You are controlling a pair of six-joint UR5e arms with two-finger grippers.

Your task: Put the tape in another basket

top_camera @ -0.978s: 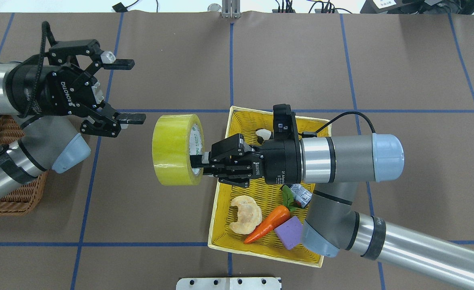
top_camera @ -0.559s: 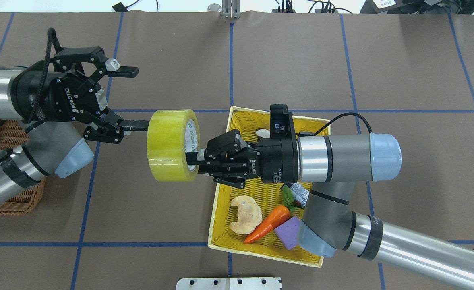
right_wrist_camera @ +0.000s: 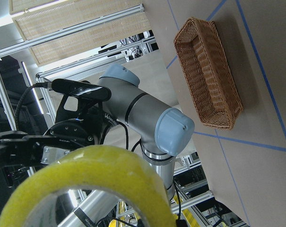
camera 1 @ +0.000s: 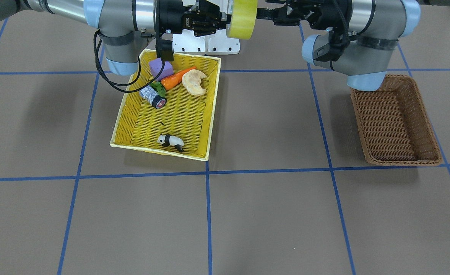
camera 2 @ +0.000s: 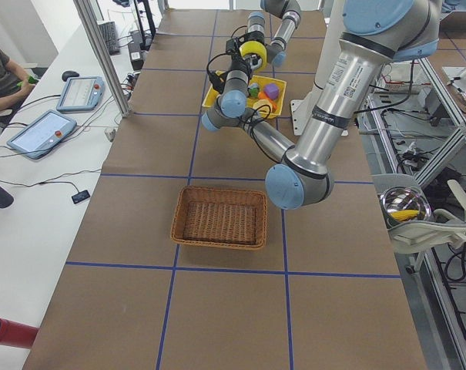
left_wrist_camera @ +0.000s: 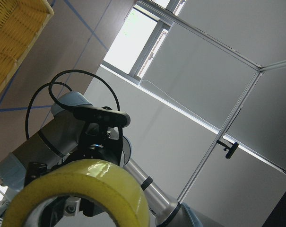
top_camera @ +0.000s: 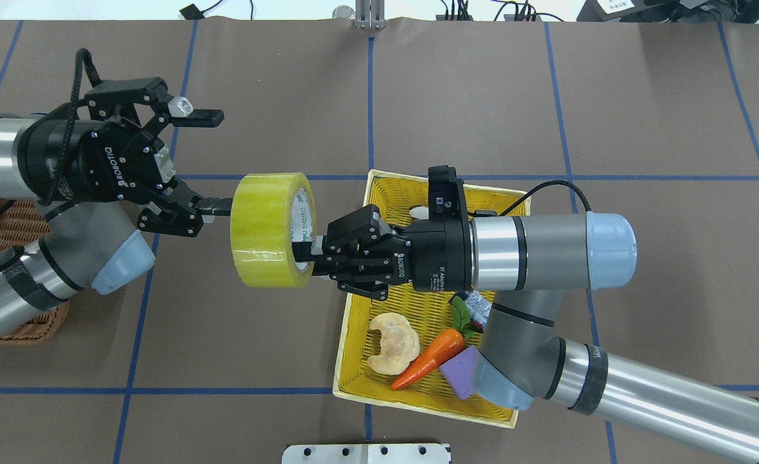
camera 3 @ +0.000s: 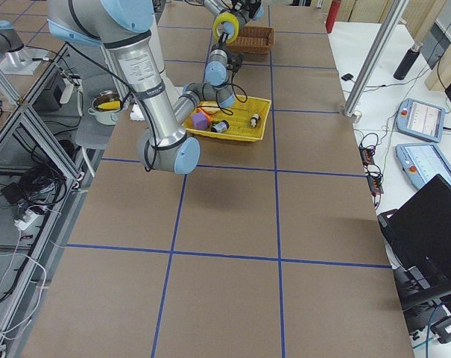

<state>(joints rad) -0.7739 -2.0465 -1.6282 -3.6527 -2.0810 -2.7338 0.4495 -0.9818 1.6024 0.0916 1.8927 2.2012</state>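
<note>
aloft, right pincer (top_camera: 303,256) grips tape (top_camera: 263,232); left pincer (top_camera: 218,161), marked robotiq, agape.

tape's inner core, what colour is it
White with green print; the tape around it is translucent yellow. Clearest in the overhead exterior view.

Wide translucent-yellow packing tape roll (top_camera: 266,230), white-cored, hangs on edge, its wall clamped in the right gripper (top_camera: 308,258). Rectangular brown wicker basket (camera 1: 395,118) lies flat well below the left gripper (top_camera: 218,161).
</note>
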